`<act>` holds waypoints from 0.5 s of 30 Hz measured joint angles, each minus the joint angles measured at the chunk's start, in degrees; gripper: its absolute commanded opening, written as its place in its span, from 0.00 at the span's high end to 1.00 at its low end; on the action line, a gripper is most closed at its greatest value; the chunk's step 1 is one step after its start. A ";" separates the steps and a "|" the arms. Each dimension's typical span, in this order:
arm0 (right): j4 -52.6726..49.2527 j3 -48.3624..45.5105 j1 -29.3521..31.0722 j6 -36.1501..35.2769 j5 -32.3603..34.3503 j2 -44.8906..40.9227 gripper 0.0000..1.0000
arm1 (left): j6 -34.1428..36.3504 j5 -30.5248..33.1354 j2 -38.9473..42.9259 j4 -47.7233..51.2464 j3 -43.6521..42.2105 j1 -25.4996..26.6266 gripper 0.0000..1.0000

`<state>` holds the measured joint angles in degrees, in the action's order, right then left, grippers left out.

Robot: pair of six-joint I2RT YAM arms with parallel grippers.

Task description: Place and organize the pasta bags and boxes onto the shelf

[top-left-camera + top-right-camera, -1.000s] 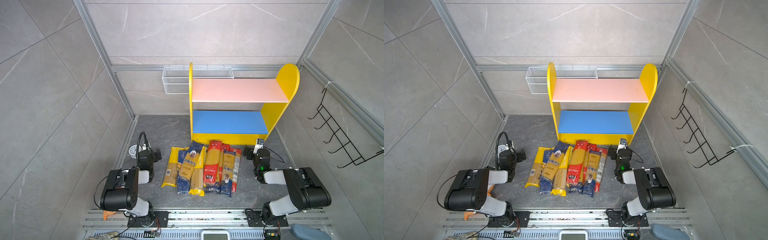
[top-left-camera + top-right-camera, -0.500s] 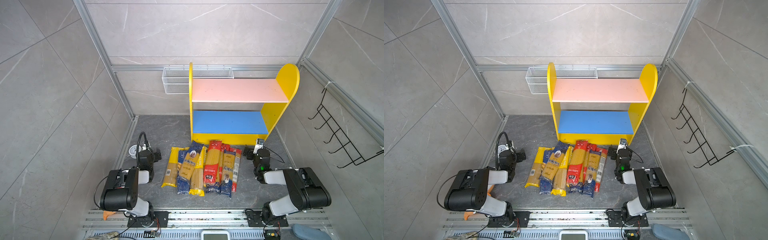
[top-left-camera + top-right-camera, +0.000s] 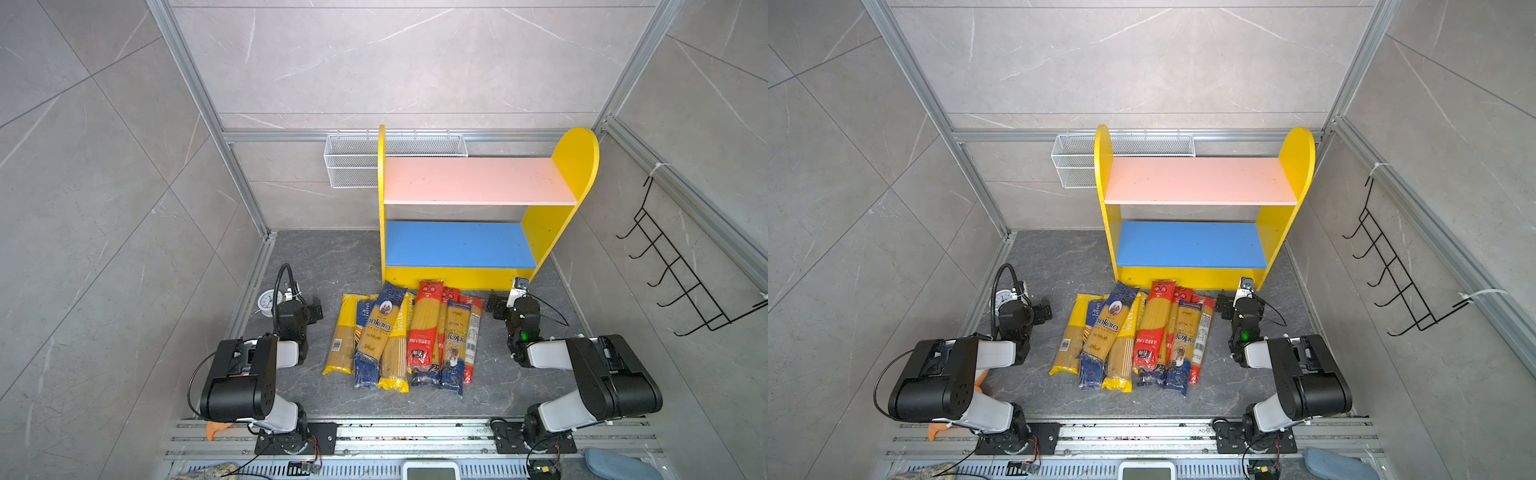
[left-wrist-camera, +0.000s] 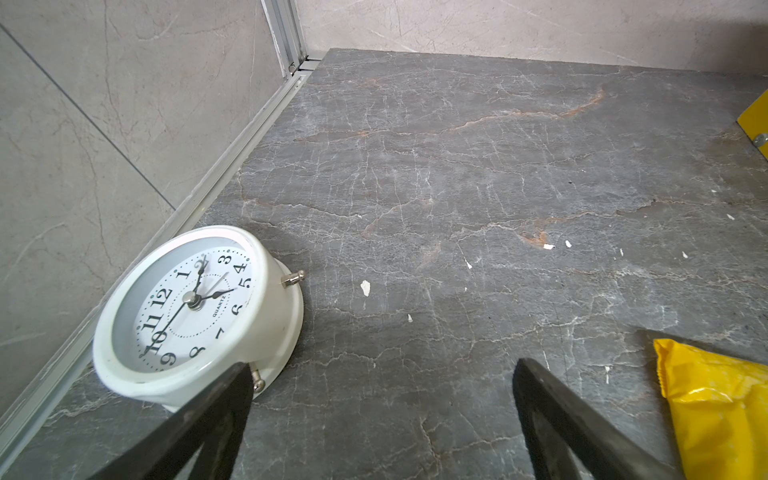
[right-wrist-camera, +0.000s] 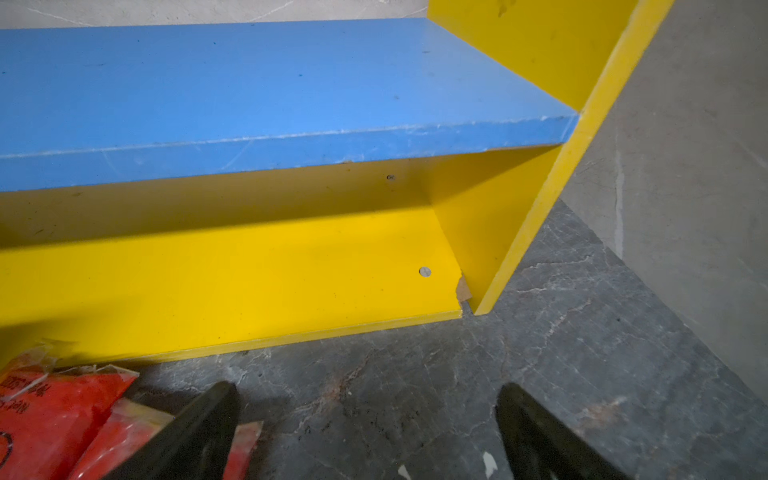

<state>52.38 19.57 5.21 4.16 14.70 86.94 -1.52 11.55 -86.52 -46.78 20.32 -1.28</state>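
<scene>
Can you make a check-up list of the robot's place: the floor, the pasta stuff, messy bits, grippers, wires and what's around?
Surface: dark grey stone floor, a few white flecks.
Job's things: pasta packs piled flat before the shelf; both its boards bare.
Clutter: white clock at the floor's left edge.
Grippers: left gripper open, empty, near the clock; right gripper open, empty, near the shelf's corner.
Cables: black cable loops above the left arm; thin wire beside the right arm.
Surroundings: grey tiled walls, wire basket, hook rack.

Pasta packs (image 3: 424, 328) crowd the floor (image 3: 328, 257) before the shelf (image 3: 575, 162); its two boards (image 3: 457, 245) give room.
</scene>
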 measured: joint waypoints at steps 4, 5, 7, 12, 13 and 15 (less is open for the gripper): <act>0.11 -0.02 1.27 -0.17 2.38 -0.15 0.00 | 0.00 -0.20 0.00 0.00 0.00 0.00 0.00; 0.22 -0.09 1.44 -0.17 2.80 -0.15 0.00 | 0.00 -0.20 0.00 0.00 0.00 0.00 0.00; 0.20 -0.09 1.53 -0.17 3.45 -0.15 0.00 | 0.04 -0.22 0.04 0.11 0.02 0.00 0.00; 0.20 -0.11 1.53 -0.17 4.39 -0.20 0.00 | 0.02 0.31 4.15 7.91 2.27 0.17 0.01; 0.20 -0.11 1.53 -0.17 4.44 -0.20 0.00 | 0.02 0.81 5.38 8.76 2.71 0.46 0.02; 0.20 -0.11 1.53 -0.17 4.46 -0.22 0.00 | 0.00 2.45 7.56 10.51 3.48 1.25 0.02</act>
<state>52.58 19.46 6.74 3.99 19.16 86.72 -1.52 14.00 -78.96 -36.27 23.79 -0.03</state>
